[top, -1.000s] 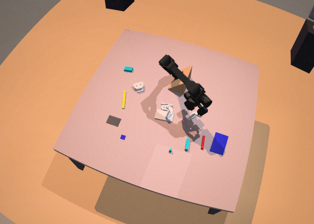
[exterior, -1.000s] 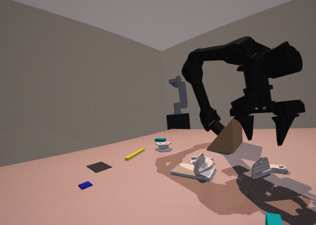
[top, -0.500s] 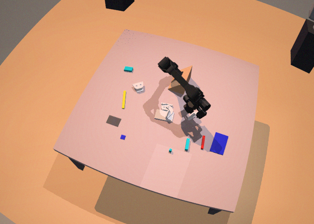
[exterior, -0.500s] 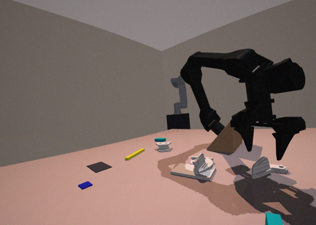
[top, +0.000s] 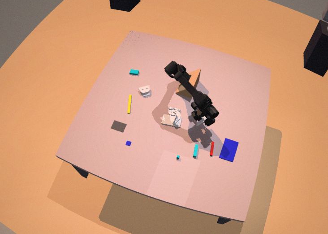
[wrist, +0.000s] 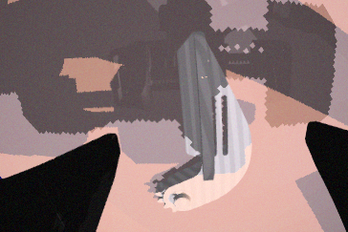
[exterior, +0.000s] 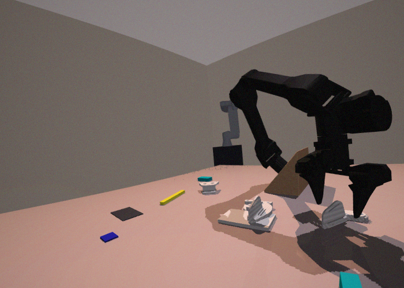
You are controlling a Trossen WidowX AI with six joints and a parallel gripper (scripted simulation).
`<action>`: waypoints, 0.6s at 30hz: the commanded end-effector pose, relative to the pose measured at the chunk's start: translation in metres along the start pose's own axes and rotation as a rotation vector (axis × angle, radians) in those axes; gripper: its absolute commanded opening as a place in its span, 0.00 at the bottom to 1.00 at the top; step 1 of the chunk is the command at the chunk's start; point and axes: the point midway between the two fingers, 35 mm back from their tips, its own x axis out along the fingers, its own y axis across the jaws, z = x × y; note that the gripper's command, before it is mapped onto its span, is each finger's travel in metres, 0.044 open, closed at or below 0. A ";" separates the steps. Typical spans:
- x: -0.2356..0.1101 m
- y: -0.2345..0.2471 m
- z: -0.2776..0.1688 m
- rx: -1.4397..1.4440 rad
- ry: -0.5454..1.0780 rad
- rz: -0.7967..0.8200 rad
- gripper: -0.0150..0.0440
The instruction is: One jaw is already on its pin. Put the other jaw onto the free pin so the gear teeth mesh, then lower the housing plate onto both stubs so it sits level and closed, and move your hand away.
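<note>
The loose white-grey jaw (top: 200, 121) (exterior: 333, 214) (wrist: 193, 94) lies on the table, its ribbed blade raised. My gripper (top: 203, 119) (exterior: 339, 209) (wrist: 217, 138) is open and empty, pointing down, with its fingertips low on either side of this jaw. The white base (top: 166, 120) (exterior: 232, 217) stands to the jaw's left in the top and exterior views and carries the mounted jaw (top: 177, 116) (exterior: 259, 213). The free pin is too small to make out. The housing plate (top: 144, 89) (exterior: 208, 184), with two holes on top, stands farther off, up and left of the base in the top view.
A brown wedge (top: 195, 79) (exterior: 287, 181) stands beneath the arm. A teal bar (top: 195, 150), a red bar (top: 211, 148) and a blue slab (top: 231, 150) lie near the gripper. A yellow bar (top: 129, 104) (exterior: 172, 197) and a dark square (top: 118, 126) (exterior: 126, 213) lie left of the base.
</note>
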 end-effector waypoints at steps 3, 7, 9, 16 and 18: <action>0.012 -0.003 0.000 -0.009 -0.004 -0.008 1.00; 0.019 -0.003 0.000 -0.009 -0.005 -0.009 1.00; 0.022 -0.003 0.000 -0.009 -0.005 -0.009 1.00; 0.023 -0.003 0.000 -0.009 -0.005 -0.009 1.00; 0.023 -0.003 0.000 -0.009 -0.005 -0.009 1.00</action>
